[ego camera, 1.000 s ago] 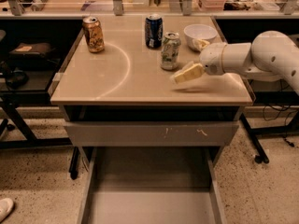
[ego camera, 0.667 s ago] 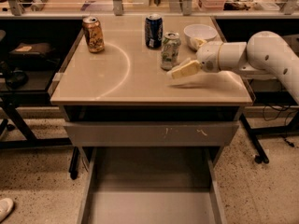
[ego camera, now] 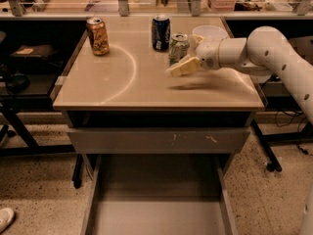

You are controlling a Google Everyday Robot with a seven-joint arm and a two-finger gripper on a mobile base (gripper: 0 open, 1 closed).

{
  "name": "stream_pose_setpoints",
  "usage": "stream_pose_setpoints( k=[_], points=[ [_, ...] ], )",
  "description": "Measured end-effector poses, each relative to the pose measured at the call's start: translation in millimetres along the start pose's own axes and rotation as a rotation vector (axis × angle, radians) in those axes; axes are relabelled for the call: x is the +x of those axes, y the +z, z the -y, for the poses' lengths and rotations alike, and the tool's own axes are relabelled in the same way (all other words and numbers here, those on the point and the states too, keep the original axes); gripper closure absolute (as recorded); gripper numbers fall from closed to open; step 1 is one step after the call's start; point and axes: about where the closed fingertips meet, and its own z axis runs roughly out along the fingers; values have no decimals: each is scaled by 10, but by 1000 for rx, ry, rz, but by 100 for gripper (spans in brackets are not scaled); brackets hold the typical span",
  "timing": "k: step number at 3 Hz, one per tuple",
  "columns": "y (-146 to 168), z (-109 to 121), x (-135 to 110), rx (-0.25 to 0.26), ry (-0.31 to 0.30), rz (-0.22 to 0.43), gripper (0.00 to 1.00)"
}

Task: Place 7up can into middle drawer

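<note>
- Looking down on the counter [ego camera: 122, 82], tan and smooth, carrying the 7up can [ego camera: 179, 45] on its far half. Also showing a pale curved mark [ego camera: 131, 77] arcing across the top, left of the 7up can.
- Seeing the middle drawer [ego camera: 156, 209] pulled wide open, well below the 7up can and nearer the camera. Showing a plain grey floor and thin side walls running out of the bottom edge.
- Tracing the white arm [ego camera: 274, 53] extending in from the right of the 7up can, bent at the elbow and narrowing toward it.
- Noting the grey drawer front [ego camera: 146, 140], closed and marked with pale scratches, sitting lower than the 7up can and above the open drawer.
- Finding the tan gripper [ego camera: 173, 71] just beside the 7up can at its lower right, slanting down and leftward. Crossing the can's base in view and hanging over a shadow [ego camera: 195, 87]. Offering no way of telling whether touching the can, but spread open.
- Spotting a white bowl [ego camera: 211, 32] just right of the 7up can, partly hidden by the wrist.
- Spotting a golden-brown can [ego camera: 98, 35] standing upright, well apart to the left of the 7up can.
- Spotting a dark blue can [ego camera: 161, 32] standing upright, just left of and behind the 7up can.
- Ending on the 7up can itself: silver-white with green markings, standing upright on the counter, not yet lying in the drawer.
</note>
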Motion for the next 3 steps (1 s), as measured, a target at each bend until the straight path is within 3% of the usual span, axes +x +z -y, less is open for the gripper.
stream_pose_setpoints(
  k=[1, 3],
  points=[
    [11, -2, -13, -3, -1, 1, 15],
    [12, -2, -13, -3, -1, 1, 64]
  ],
)
